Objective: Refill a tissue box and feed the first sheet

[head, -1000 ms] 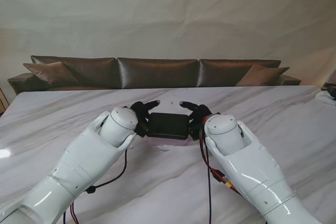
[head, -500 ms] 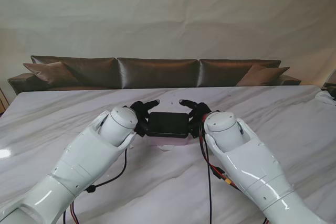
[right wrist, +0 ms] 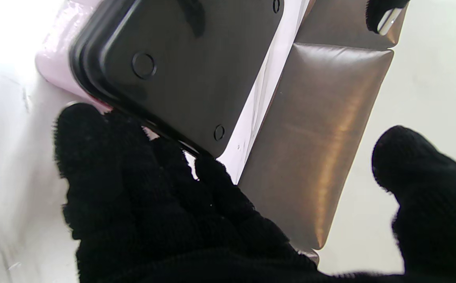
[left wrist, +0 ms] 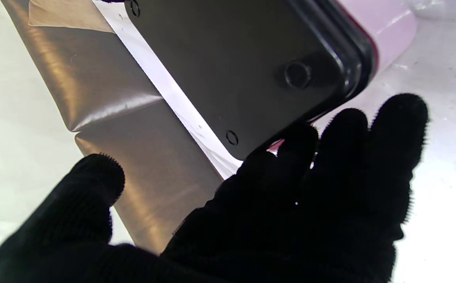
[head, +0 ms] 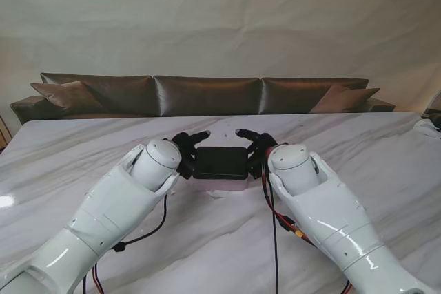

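Tissue box: black, flat panel with small round feet uppermost, so seemingly inverted, seated over a pale pink pack at mid-table on the marble table, brown sofa beyond. Left hand and right hand, both black-gloved, clasp its two short ends, fingers curled at the lower rim, thumbs spread apart above. Step judged: seating or lifting the casing over the refill; next calls for level, even two-sided pressure, then turning it over to reach the slot.
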